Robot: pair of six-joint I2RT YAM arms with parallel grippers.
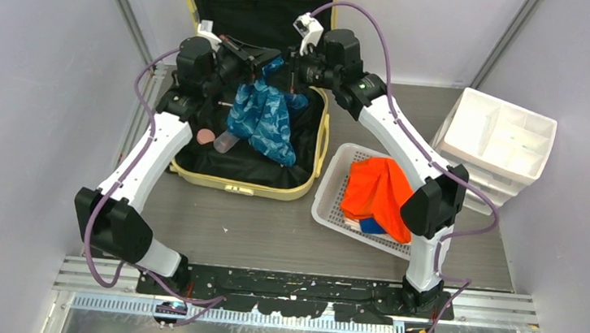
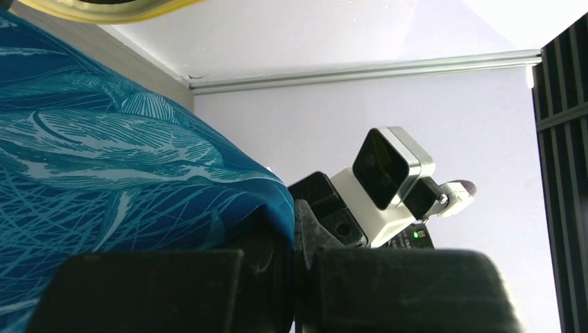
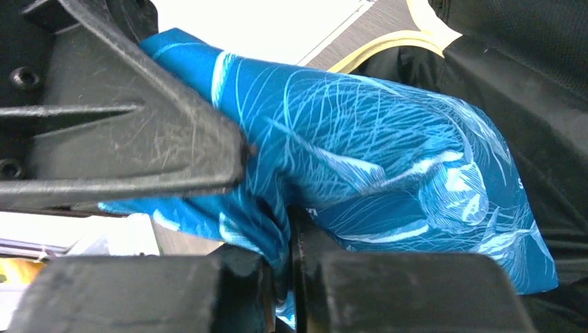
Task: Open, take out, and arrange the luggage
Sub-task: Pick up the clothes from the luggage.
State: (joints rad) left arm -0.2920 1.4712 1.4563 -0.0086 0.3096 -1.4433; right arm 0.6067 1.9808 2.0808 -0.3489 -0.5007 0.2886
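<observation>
The pale yellow luggage point(image 1: 241, 184) lies open at the back of the table, its lid upright and its black lining point(image 3: 527, 83) showing. A blue patterned garment point(image 1: 264, 119) hangs over its open half, pinched at the top by both grippers. My left gripper point(image 1: 273, 60) is shut on one upper edge of the cloth point(image 2: 104, 159), which is squeezed between its jaws point(image 2: 295, 236). My right gripper point(image 1: 294, 73) faces it from the right and is shut on a fold of the same cloth point(image 3: 374, 146), the fabric bunched between its jaws point(image 3: 288, 229).
A small pink disc point(image 1: 206, 136) and a pale bottle-like item point(image 1: 227, 142) lie in the suitcase under the garment. To the right, a white perforated basket point(image 1: 330, 194) holds an orange garment point(image 1: 379, 191). A white drawer bin point(image 1: 499, 137) stands at the far right.
</observation>
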